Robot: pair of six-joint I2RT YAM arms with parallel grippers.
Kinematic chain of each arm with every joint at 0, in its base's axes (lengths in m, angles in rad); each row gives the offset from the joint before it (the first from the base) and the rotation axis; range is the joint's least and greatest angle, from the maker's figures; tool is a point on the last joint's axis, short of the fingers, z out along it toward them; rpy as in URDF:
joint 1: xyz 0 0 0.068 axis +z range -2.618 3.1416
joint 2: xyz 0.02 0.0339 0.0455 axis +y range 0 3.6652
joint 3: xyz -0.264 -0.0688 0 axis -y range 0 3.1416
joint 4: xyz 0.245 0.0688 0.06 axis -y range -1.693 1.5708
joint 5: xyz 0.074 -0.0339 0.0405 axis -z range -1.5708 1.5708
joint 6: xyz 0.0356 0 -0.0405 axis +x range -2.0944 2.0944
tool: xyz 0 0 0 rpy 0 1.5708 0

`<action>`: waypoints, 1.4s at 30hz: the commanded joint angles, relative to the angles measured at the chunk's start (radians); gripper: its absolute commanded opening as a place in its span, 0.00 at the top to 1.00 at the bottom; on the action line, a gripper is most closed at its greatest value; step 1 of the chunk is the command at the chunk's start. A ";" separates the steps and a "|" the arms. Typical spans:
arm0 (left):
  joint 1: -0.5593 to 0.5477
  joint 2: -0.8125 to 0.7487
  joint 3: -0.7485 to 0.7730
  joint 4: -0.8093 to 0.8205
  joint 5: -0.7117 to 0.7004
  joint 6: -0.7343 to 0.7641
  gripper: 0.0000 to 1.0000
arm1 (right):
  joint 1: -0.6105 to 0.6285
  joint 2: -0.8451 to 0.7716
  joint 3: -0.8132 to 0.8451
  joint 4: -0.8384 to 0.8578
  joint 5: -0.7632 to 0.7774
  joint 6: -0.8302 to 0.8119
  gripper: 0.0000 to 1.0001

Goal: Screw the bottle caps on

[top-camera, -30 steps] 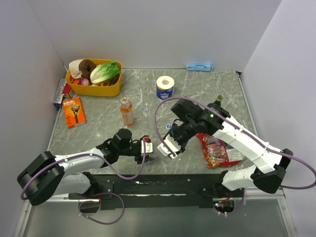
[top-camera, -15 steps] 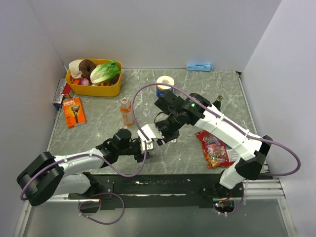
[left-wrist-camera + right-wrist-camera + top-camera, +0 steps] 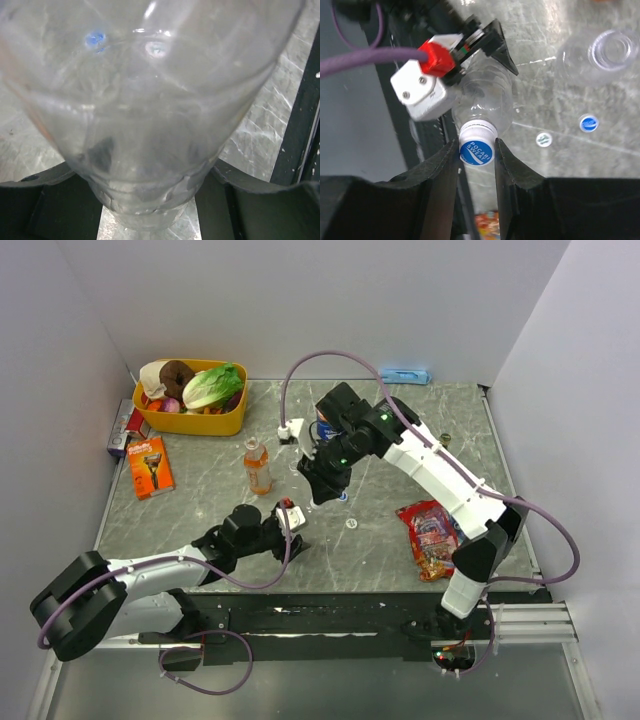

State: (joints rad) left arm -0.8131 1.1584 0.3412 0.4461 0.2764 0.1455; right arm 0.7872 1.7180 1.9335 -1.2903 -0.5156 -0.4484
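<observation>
The right arm's fingers are clamped on a small round plastic screw cap with a blue printed top and white skirt, one finger pressed to each side. In the right wrist view the cap sits right at the mouth of a small colourless see-through plastic bottle. The left arm's fingers are closed on that bottle's body, one on each side, holding it near the front edge of the grey marbled counter; whether its base touches the counter is not clear.

Over the last second the right hand has turned a good way round and shifted a little, at about the same height, so its fingers now point back down at the bottle's mouth; the left arm has hardly shifted. I judge the fetching of the cap done and the mating step begun; the cap is on the neck and being turned while the left grip keeps the bottle from spinning; next the right fingers must let go and grip the cap afresh; a tilted cap could cross-thread or slip free.

A second colourless see-through bottle stands open-mouthed further out; a loose blue cap lies on the counter apart from it, so that pair seems untouched; the taller clear bottle of orange drink stands beyond the held bottle.
</observation>
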 commanded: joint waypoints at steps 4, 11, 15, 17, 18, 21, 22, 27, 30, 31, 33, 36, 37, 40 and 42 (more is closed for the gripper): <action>-0.003 -0.022 0.082 0.203 -0.129 -0.093 0.99 | 0.020 0.070 0.015 -0.021 0.077 0.419 1.00; -0.004 -0.006 0.065 0.129 -0.108 -0.074 0.99 | -0.026 0.115 0.172 -0.037 0.063 0.392 0.74; -0.004 -0.005 0.038 0.085 -0.045 -0.057 0.99 | -0.097 0.121 0.363 -0.055 -0.134 0.274 0.32; -0.003 -0.005 0.030 0.057 -0.002 -0.049 0.99 | -0.124 0.089 0.398 -0.073 -0.191 0.188 0.27; -0.004 -0.003 0.028 0.045 0.024 -0.040 0.99 | -0.128 0.071 0.383 -0.073 -0.233 0.118 0.24; -0.003 -0.009 0.030 0.000 0.105 -0.001 0.99 | -0.128 -0.044 0.239 -0.078 -0.302 -0.134 0.23; -0.001 -0.011 0.035 -0.016 0.131 0.020 0.99 | -0.118 -0.114 0.190 -0.084 -0.331 -0.220 0.23; 0.002 -0.011 0.068 -0.099 0.245 0.147 0.99 | -0.005 -0.323 -0.197 0.029 -0.190 -0.661 0.23; 0.000 -0.003 0.094 -0.147 0.273 0.206 0.99 | 0.039 -0.391 -0.303 0.089 -0.132 -0.794 0.23; 0.002 -0.002 0.099 -0.156 0.276 0.218 0.99 | 0.049 -0.400 -0.323 0.095 -0.126 -0.818 0.23; 0.000 -0.005 0.108 -0.175 0.287 0.249 0.99 | 0.069 -0.400 -0.335 0.100 -0.107 -0.867 0.24; 0.000 -0.006 0.117 -0.190 0.300 0.279 0.99 | 0.087 -0.405 -0.360 0.134 -0.101 -0.889 0.25; 0.000 -0.005 0.119 -0.199 0.306 0.281 0.99 | 0.092 -0.406 -0.372 0.149 -0.103 -0.894 0.25; 0.000 -0.006 0.125 -0.202 0.311 0.282 0.99 | 0.113 -0.409 -0.389 0.143 -0.098 -0.932 0.29; 0.000 -0.008 0.127 -0.201 0.311 0.281 0.99 | 0.118 -0.408 -0.393 0.138 -0.101 -0.946 0.35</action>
State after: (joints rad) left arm -0.8150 1.1618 0.4271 0.2443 0.5385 0.3878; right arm 0.8845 1.3270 1.5497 -1.1896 -0.6197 -1.3094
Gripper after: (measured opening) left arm 0.646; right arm 0.705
